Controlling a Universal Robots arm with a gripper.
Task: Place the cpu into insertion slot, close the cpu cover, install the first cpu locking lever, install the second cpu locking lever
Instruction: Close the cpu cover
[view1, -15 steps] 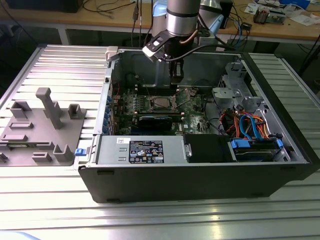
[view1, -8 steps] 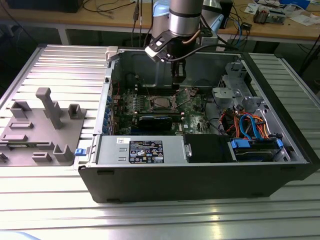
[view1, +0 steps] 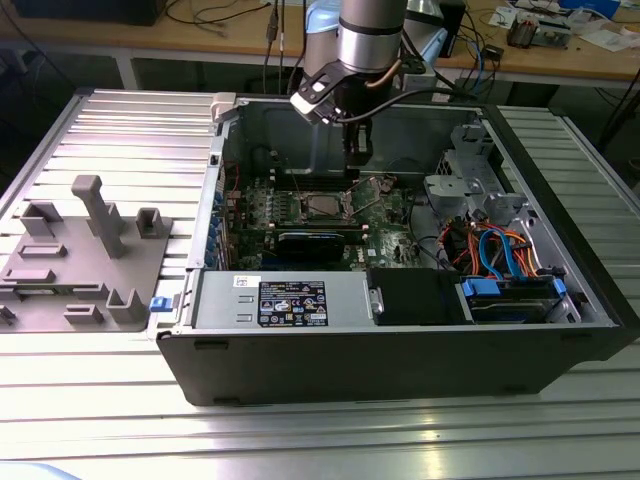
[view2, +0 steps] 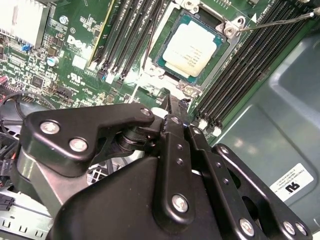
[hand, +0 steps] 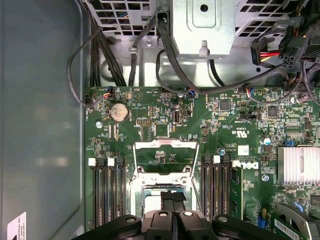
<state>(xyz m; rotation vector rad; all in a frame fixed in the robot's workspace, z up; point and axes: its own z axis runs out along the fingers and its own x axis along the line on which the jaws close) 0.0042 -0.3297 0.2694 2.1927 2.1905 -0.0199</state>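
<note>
In the second wrist view the cpu (view2: 190, 48), silver-grey topped, lies flat in the insertion slot on the green board. The silver cpu cover (view2: 224, 54) stands raised open at the slot's edge. A thin metal locking lever (view2: 272, 21) sticks out from one corner of the slot. My gripper (view2: 172, 107) hangs just above the slot's edge with its black fingers pressed together and nothing between them. In the first wrist view the gripper (hand: 173, 196) covers part of the insertion slot (hand: 150, 186). The exterior view shows the gripper (view1: 355, 158) inside the open case, above the insertion slot (view1: 322, 207).
Black memory slots (hand: 107, 192) flank the socket on both sides. A finned heat sink (hand: 299, 171) and a long black card (view1: 318, 243) lie nearby. Cables and a drive cage (view1: 480, 195) fill the case's right side in the exterior view. A grey fixture (view1: 85, 255) stands on the table outside.
</note>
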